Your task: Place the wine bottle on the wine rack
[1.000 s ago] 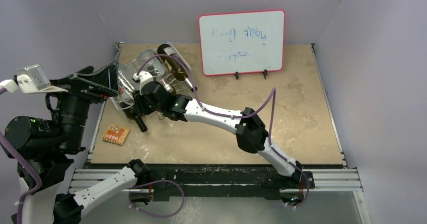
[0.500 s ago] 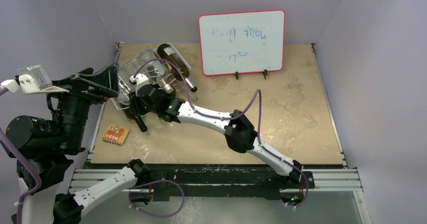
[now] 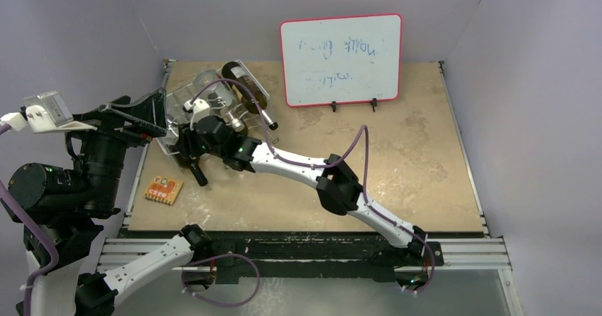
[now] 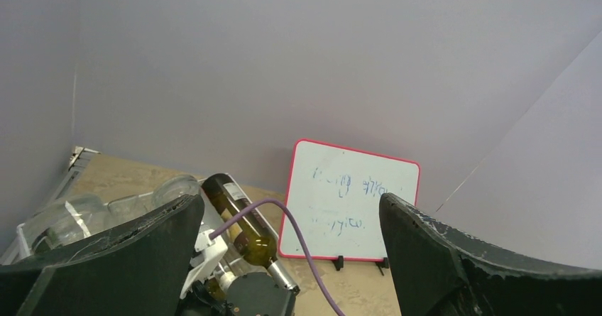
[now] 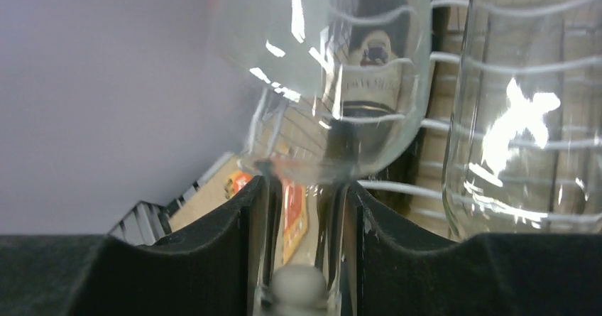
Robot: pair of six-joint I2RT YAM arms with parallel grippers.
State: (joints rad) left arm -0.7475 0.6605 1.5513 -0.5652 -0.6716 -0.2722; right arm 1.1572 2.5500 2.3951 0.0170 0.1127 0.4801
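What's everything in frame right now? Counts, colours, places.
table: one, tan, under everything
wine rack: one, white wire, back left of the table
dark bottle: one, olive-brown with a label, lying on top of the rack
dark neck: one, black, sticking out at the rack's near edge; body hidden
clear bottles: at least two, colourless glass, in the rack
whiteboard: one, white with a red frame, back centre
card: one, orange, near-left table edge
cables: purple, along the arms
left gripper: one, black, open and empty, raised left of the rack
right gripper: one, black, fingers either side of a clear bottle's neck; grip unclear
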